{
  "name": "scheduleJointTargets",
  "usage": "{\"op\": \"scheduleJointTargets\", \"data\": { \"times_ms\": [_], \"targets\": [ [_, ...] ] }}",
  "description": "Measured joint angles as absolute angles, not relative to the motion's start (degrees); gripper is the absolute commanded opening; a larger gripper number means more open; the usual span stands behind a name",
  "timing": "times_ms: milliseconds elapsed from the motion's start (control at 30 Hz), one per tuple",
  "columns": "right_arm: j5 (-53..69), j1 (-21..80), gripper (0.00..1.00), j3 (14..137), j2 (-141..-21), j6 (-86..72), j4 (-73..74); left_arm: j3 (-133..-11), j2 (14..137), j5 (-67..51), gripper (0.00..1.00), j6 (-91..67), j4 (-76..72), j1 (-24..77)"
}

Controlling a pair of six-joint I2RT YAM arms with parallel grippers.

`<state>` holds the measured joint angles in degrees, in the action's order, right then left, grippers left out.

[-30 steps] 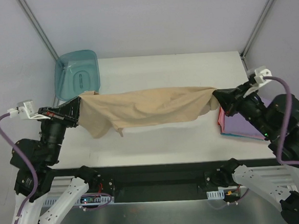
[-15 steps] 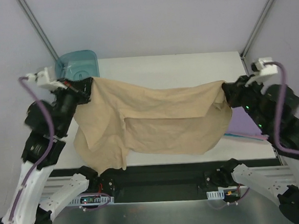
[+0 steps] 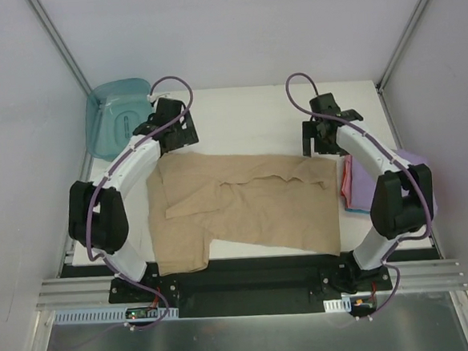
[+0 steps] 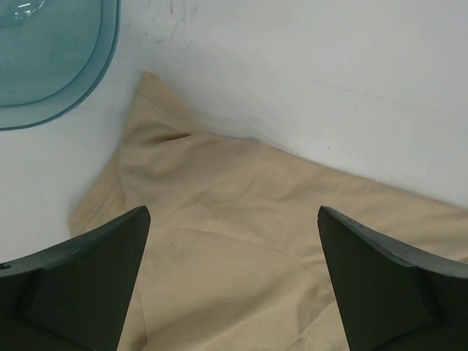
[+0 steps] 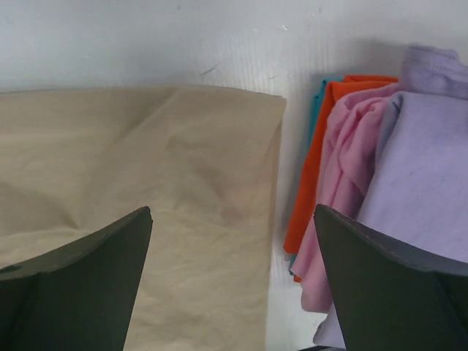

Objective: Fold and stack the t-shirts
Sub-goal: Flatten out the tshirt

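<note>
The tan t-shirt (image 3: 244, 211) that I held stretched in the air a second ago now lies spread across the bench (image 3: 246, 114). Both my arms have swung out over its far edge. The shirt is mostly flat, with a crease running across its middle and its near-left part reaching the bench's near edge. Just to its right is the folded stack, with the lavender t-shirt (image 5: 431, 168) lying on the pink t-shirt (image 5: 344, 183). My left fingers (image 3: 176, 134) and right fingers (image 3: 318, 137) are spread wide and hold nothing, one above each far corner. For a clean fold I should smooth the crease first, then pinch matching corners evenly.
</note>
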<state>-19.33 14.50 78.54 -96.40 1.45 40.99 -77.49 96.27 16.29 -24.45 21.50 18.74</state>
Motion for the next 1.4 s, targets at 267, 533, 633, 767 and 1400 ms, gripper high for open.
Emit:
{"op": "scheduleJointTargets", "data": {
  "times_ms": [267, 533, 633, 767, 1400],
  "targets": [
    [-8.10, 17.12, 0.97, 64.69, -78.00, -2.00, 33.67, -64.58, 79.77, 12.51, 0.99, -29.43, 20.49, 22.04],
    [1.17, 21.85, 0.97, 47.13, -71.09, -7.70, 29.15, -43.09, 66.41, 9.10, 0.99, -37.10, 20.47, 28.77],
    [2.72, 21.85, 0.97, 43.57, -71.33, -9.30, 28.45, -37.19, 64.79, 8.25, 0.99, -39.64, 20.64, 28.77],
    [2.79, 21.85, 0.97, 43.11, -75.00, -10.74, 26.81, -34.39, 64.86, 7.99, 0.99, -41.65, 20.51, 28.77],
    [-0.40, 14.85, 0.97, 63.94, -101.21, -11.75, 28.80, -53.12, 94.04, 9.26, 0.99, -39.72, 13.65, 20.58]
  ]
}}
